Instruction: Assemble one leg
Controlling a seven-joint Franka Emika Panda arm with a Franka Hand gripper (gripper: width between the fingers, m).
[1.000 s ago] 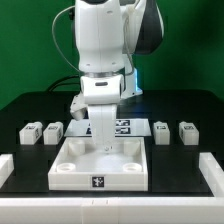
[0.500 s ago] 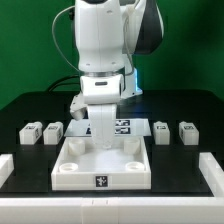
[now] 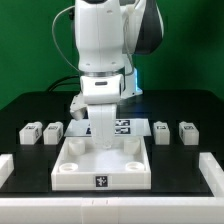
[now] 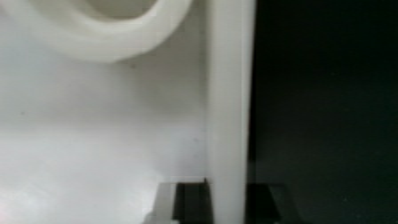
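Four legs, small white tagged blocks, lie in a row on the black table: two on the exterior view's left (image 3: 30,131) (image 3: 52,130), two on its right (image 3: 161,131) (image 3: 186,131). The large white square tray-like part (image 3: 100,172) lies flat at the front centre. My gripper (image 3: 104,143) points straight down at its far rim. In the wrist view the raised rim (image 4: 228,110) runs between my two dark fingers (image 4: 189,205), and my gripper (image 4: 228,205) is shut on it. A round socket (image 4: 111,25) of the tray shows beside the rim.
The marker board (image 3: 124,127) lies behind the tray, partly hidden by the arm. White bracket pieces stand at the front left (image 3: 5,168) and front right (image 3: 212,172) edges of the table.
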